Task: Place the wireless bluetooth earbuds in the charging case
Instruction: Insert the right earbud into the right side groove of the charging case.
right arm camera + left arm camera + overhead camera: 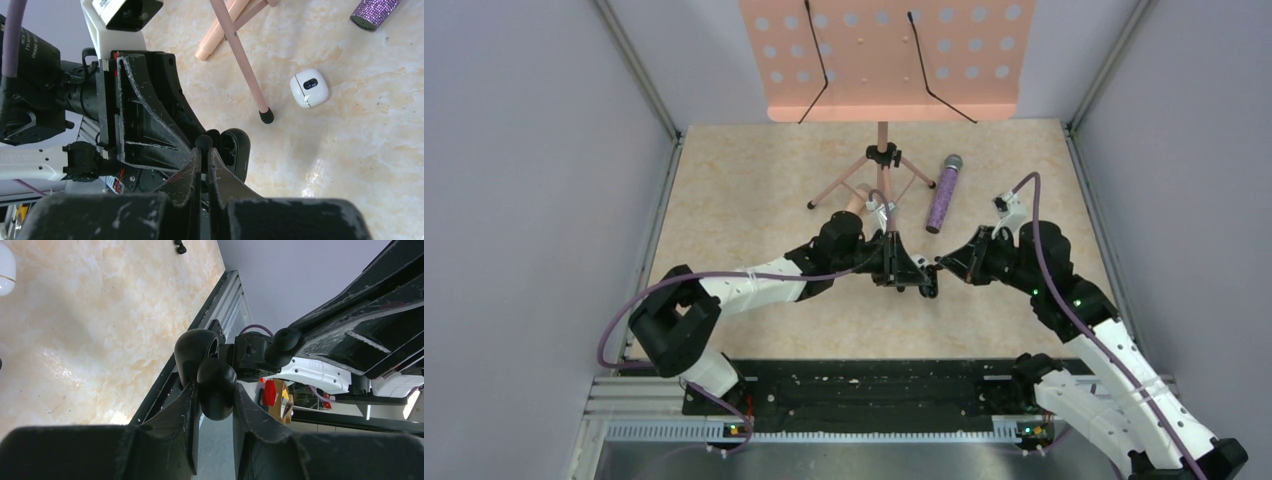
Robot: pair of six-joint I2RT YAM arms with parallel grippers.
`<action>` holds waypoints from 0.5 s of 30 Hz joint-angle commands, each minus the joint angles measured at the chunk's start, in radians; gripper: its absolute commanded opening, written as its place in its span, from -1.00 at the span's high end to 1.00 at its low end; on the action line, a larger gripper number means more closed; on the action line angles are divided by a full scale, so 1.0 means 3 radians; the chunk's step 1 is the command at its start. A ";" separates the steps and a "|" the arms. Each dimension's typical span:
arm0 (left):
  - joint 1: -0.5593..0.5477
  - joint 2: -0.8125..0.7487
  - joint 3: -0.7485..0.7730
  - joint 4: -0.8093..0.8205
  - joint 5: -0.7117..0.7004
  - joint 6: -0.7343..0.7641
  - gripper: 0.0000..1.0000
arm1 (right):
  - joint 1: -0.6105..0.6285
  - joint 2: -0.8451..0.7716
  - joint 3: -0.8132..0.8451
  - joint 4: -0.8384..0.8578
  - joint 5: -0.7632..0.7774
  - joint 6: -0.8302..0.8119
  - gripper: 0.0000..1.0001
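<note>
Closest to the bases, mid-table, the two arms meet tip to tip. The left gripper (pixel 215 405) is clamped on the lower half of the black charging case (pixel 216 387), holding it off the table (pixel 754 200) with its lid (pixel 195 352) swung open. The right gripper (pixel 203 157) has its fingers pressed together on a small dark round piece, judged to be an earbud (pixel 203 141) (it looks black here, not white), which pokes out just past the tips.

The coming move turns on one relation. In the right wrist view the bud sits just beside the case's open face, touching or nearly so. The case lies a little to the right of the fingers, with its long axis running roughly along them. The right arm carries the bud, so it would do the seating while the left arm steadies the case. Two dark hollows show in the case; whether either has a bud in it cannot be told.

Farther out, a white rounded pod (pixel 309 87) with a small dark window lies shut on the table, beside a foot of the pink music stand (pixel 884 90). Beyond that lies the glittery purple microphone (pixel 944 192)
</note>
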 commanded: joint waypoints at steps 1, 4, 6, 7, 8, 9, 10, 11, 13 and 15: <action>0.0025 0.0004 0.0096 0.0236 0.0066 -0.0092 1.00 | 0.0084 0.0024 -0.0061 -0.0017 0.0090 0.0024 1.00; 0.0025 0.0013 0.0103 0.0231 0.0078 -0.0101 1.00 | 0.0093 0.0051 -0.0101 -0.0016 0.0094 0.0037 1.00; 0.0025 0.0025 0.0108 0.0246 0.0093 -0.0114 1.00 | 0.0114 0.0087 -0.0120 -0.0016 0.0097 0.0046 1.00; 0.0025 0.0030 0.0109 0.0257 0.0102 -0.0120 1.00 | 0.0127 0.0112 -0.0130 -0.0019 0.0111 0.0044 1.00; 0.0025 0.0032 0.0111 0.0268 0.0105 -0.0126 1.00 | 0.0142 0.0124 -0.0140 -0.0023 0.0128 0.0047 1.00; 0.0028 0.0034 0.0113 0.0274 0.0111 -0.0126 1.00 | 0.0155 0.0130 -0.0155 -0.0009 0.0132 0.0058 1.00; 0.0030 0.0036 0.0119 0.0274 0.0113 -0.0127 1.00 | 0.0163 0.0129 -0.0166 0.0014 0.0141 0.0069 1.00; 0.0028 0.0037 0.0120 0.0272 0.0121 -0.0126 1.00 | 0.0170 0.0133 -0.0180 0.0039 0.0151 0.0081 1.00; 0.0030 0.0039 0.0123 0.0272 0.0128 -0.0127 1.00 | 0.0175 0.0147 -0.0190 0.0059 0.0174 0.0083 1.00; 0.0030 0.0043 0.0128 0.0272 0.0131 -0.0126 1.00 | 0.0186 0.0172 -0.0193 0.0054 0.0220 0.0085 1.00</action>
